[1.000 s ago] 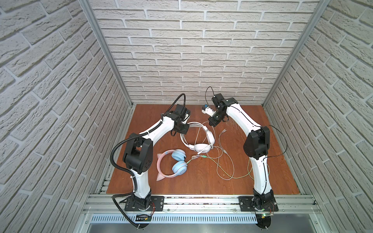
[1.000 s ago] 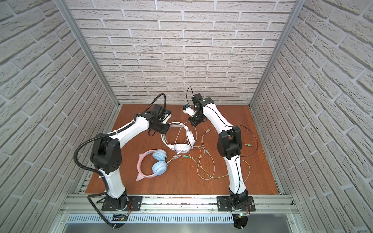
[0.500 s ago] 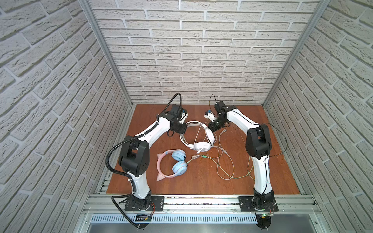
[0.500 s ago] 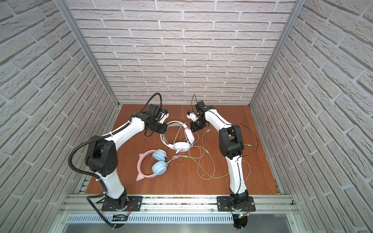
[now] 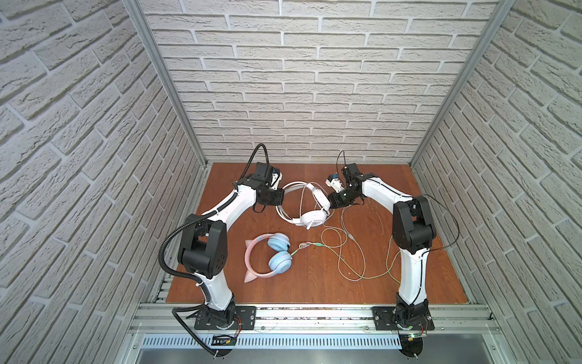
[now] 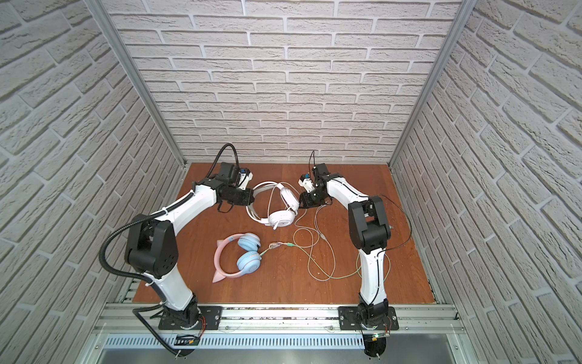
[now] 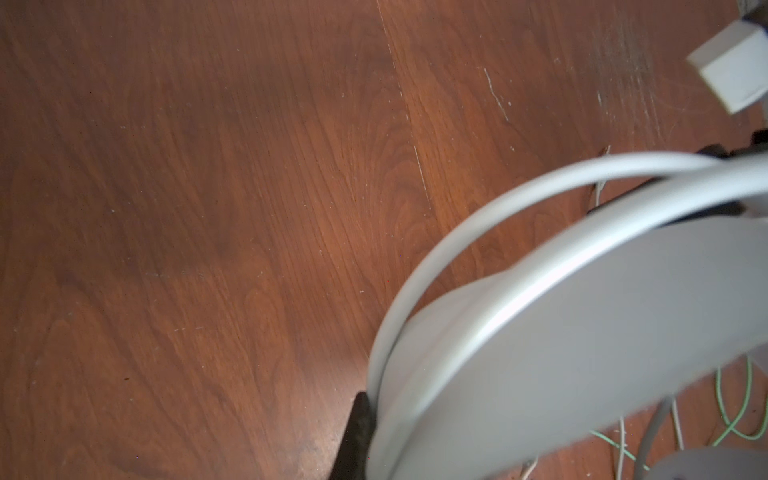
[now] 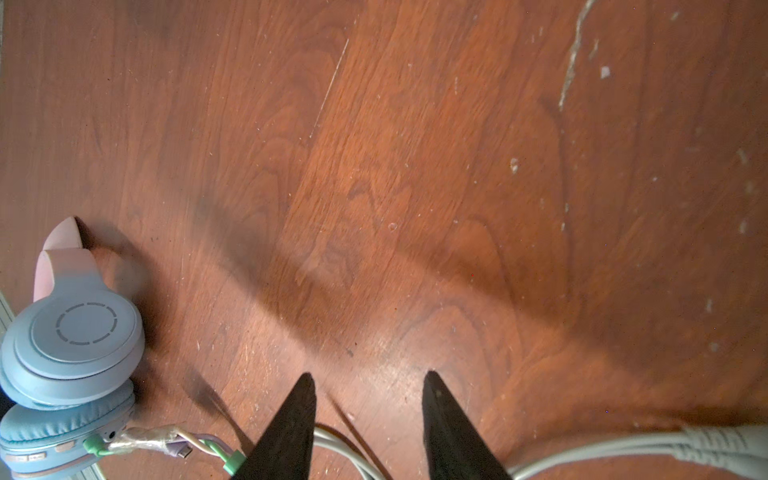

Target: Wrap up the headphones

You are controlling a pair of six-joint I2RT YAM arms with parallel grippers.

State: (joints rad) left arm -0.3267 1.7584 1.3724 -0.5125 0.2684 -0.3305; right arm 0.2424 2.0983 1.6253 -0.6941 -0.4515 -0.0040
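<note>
White headphones (image 5: 310, 217) are held up above the desk (image 5: 315, 283), left hand (image 5: 279, 201) clamped on the headband (image 7: 582, 332). Right hand (image 8: 368, 376) just popped open and let the cable (image 8: 345, 446) go, so I'd guess it's regrabbing for another loop.

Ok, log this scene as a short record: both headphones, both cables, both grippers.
white headphones: above the far middle of the table, headband gripped by the left gripper
pink and blue headphones: flat on the table, nearer the front, untouched
greenish cable: plugged into a blue earcup, sprawled loose
pale cable: partly draped over the white headphones, the rest loose
left gripper: shut
right gripper: open, beside a white earcup, pale cable running by its fingers
</note>
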